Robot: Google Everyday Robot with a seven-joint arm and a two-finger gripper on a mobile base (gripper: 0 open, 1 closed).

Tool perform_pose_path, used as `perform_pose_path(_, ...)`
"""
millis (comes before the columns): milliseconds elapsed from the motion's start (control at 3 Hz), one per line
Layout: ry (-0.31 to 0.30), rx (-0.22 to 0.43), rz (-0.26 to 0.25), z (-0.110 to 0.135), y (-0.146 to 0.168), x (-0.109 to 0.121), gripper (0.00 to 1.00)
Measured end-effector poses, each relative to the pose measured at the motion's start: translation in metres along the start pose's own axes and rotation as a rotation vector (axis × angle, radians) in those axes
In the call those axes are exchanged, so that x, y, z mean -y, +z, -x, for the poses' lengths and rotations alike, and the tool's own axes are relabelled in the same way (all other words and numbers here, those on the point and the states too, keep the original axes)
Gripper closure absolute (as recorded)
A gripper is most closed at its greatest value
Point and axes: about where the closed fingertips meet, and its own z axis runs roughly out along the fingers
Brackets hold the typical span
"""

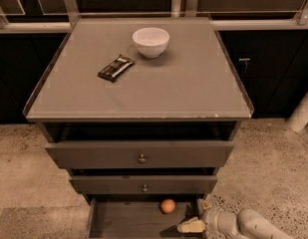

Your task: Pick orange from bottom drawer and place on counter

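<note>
Orange [167, 206], small, round and smooth, is seen in the dark bottom drawer [128, 222], left of the parted, empty jaws of the pale gripper [193, 216].

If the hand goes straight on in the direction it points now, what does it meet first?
Probably the orange: the hand, at the right of the bottom drawer, points left toward it. Depth is unclear, so it might miss.

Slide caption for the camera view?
Gripper at the open bottom drawer, right of the orange; bowl and bar on the counter.
</note>
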Motion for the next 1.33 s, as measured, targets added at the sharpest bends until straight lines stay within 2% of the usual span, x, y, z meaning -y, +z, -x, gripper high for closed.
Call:
perform_pose_path(333, -0.024, -0.011, 0.121, -0.008, 0.034, -0.037, 0.00)
perform_pose_path(667, -0.096, -0.015, 0.168, -0.014, 0.067, -0.055, 0.00)
perform_pose_path(1000, -0.101, -0.016, 0.171, -0.015, 0.068, -0.056, 0.00)
perform_pose_path(1333, -0.112, -0.048, 0.116, -0.024, 0.078, -0.044, 0.00)
